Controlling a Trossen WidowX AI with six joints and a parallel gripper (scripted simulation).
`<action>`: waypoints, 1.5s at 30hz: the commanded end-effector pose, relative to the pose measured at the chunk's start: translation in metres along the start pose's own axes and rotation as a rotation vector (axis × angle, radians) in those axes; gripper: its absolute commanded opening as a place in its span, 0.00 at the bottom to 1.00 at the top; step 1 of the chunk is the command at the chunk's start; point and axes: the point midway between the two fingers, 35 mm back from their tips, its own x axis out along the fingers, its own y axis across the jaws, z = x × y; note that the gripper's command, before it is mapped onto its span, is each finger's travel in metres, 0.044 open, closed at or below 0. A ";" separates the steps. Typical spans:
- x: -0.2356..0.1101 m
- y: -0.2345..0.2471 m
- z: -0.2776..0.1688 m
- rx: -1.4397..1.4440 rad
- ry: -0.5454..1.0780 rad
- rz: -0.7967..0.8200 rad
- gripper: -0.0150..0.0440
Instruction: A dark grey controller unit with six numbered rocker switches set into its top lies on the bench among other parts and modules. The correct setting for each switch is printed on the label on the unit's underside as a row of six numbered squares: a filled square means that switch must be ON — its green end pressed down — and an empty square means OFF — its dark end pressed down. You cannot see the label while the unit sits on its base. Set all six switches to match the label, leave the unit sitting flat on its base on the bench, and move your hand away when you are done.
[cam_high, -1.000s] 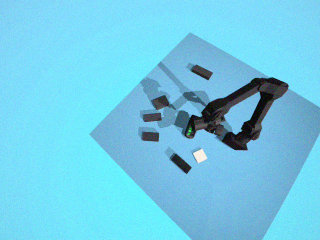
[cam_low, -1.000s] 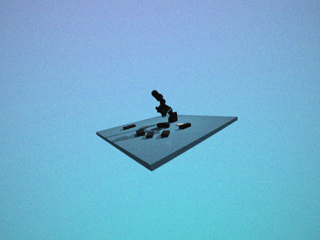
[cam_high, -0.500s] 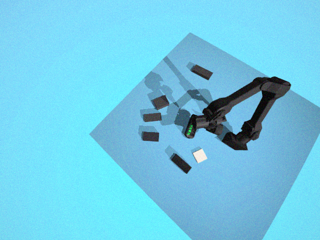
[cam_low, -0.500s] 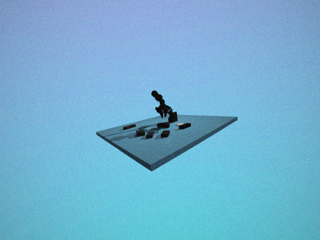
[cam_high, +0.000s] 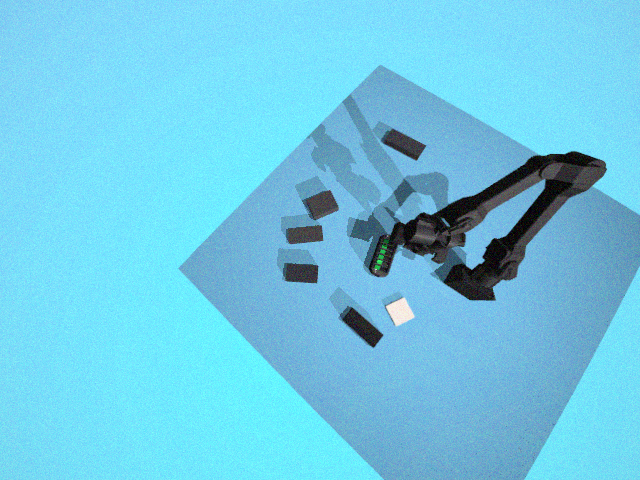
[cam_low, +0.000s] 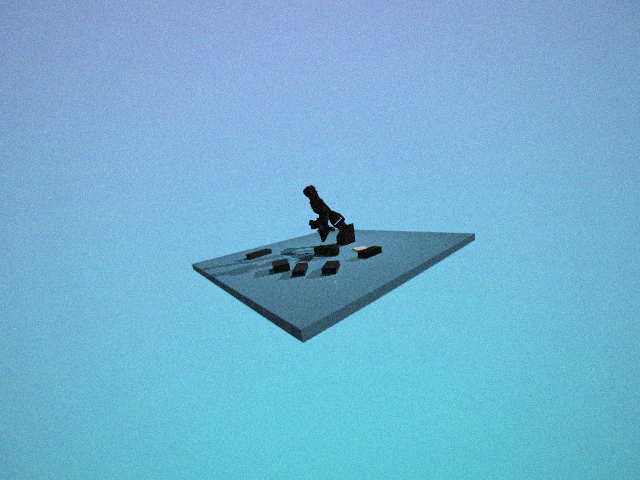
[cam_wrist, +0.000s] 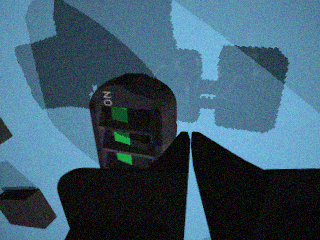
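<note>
Pressing a rocker cleanly calls for coming straight down on one end only. On the counter (cam_high: 289, 392), small dark blocks (cam_high: 300, 272) lie left of the rounded, matte grey switch box (cam_wrist: 134, 120), green rockers showing, while the fingers sit pressed together, empty, over its near end.

A white square block (cam_high: 399, 312) served as the landmark on the blue surface (cam_high: 465, 392). Just beside it, to the left, lay a long dark module (cam_high: 361, 326). Farther left sat three dark modules in a loose column: the lowest (cam_high: 300, 272), the middle (cam_high: 304, 234), and the uppermost (cam_high: 321, 204). Well apart, far above the block, lay another long dark module (cam_high: 403, 144).
</note>
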 end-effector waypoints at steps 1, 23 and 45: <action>0.001 -0.001 0.002 -0.004 -0.007 0.012 0.25; 0.031 -0.007 0.001 -0.005 0.002 0.014 0.25; 0.055 -0.015 0.002 -0.006 0.004 0.018 0.25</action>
